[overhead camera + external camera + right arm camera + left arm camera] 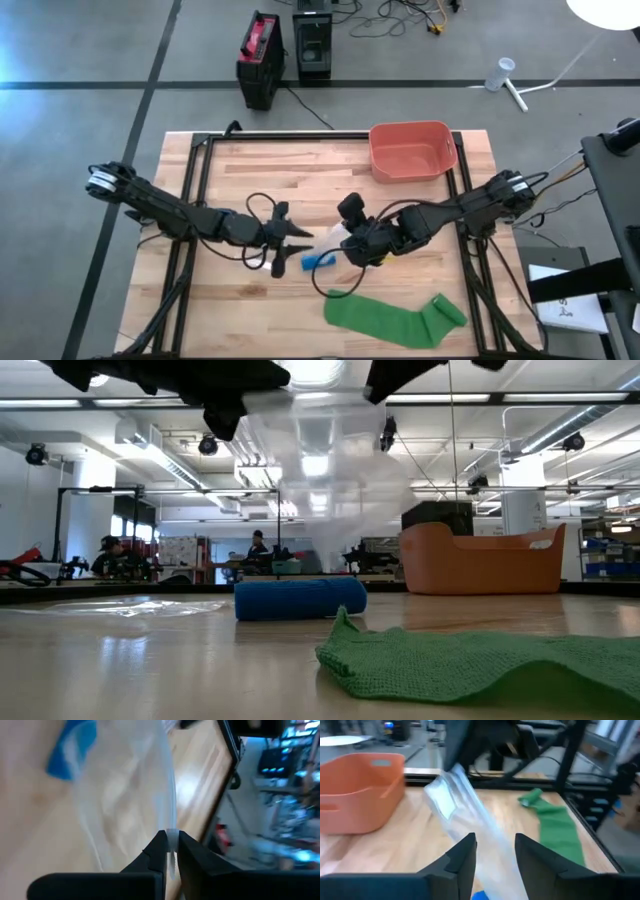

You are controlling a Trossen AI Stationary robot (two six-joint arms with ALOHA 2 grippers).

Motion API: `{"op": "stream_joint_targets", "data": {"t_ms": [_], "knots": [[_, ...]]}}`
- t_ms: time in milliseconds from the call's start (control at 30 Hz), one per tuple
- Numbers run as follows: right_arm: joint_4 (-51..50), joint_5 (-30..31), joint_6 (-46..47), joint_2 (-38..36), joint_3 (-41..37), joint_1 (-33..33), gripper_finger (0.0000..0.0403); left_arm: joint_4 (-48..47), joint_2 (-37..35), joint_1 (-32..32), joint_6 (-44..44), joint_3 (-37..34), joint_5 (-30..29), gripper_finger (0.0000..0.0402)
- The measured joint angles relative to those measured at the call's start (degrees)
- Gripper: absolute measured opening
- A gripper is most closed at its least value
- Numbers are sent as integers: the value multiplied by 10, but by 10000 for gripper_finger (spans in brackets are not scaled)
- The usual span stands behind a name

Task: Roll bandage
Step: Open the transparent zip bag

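Observation:
A green bandage (pixel 395 318) lies spread flat near the table's front edge, its near end (pixel 480 660) crumpled in the low view. A blue roll (pixel 318 260) (pixel 300 598) lies on its side on the wood beside it. A clear plastic bag (pixel 325 236) (pixel 320 470) hangs above the roll, between both grippers. My right gripper (pixel 171 837) (pixel 352 248) is shut on the bag. My left gripper (pixel 495 845) (pixel 287 246) is open, with the bag (pixel 465 805) running between its fingers. My right gripper pinches a thin edge of the clear bag (pixel 172 836) between its two fingertips, slanting down from the table's right side. The bag trails away from the fingers and hangs clear of the table above the blue roll. My left gripper has its open fingers (pixel 465 857) on either side of the bag; I cannot tell whether they touch it.
An orange bin (pixel 412 150) (pixel 480 560) stands at the back right of the table. Black frame rails (pixel 190 190) run along the table's left and right sides. Bare wood lies at the near left (pixel 230 310).

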Motion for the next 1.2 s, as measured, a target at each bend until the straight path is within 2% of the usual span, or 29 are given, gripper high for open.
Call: {"op": "stream_joint_targets", "data": {"t_ms": [167, 433, 600, 733, 1200], "knots": [[10, 26, -84, 9, 0, -3, 29, 3, -2, 7, -34, 1, -6, 144], [17, 55, -151, 28, 0, -11, 26, 14, 23, 14, -76, -1, -6, 156], [25, 66, -158, 28, 0, -15, 30, 14, 43, 15, -94, -1, -13, 159], [44, 66, -159, 28, 0, -15, 31, 5, 52, 15, -101, -1, -50, 155], [47, 58, -175, 28, 0, -15, 28, -11, 25, 15, -80, -1, -51, 143]]}}
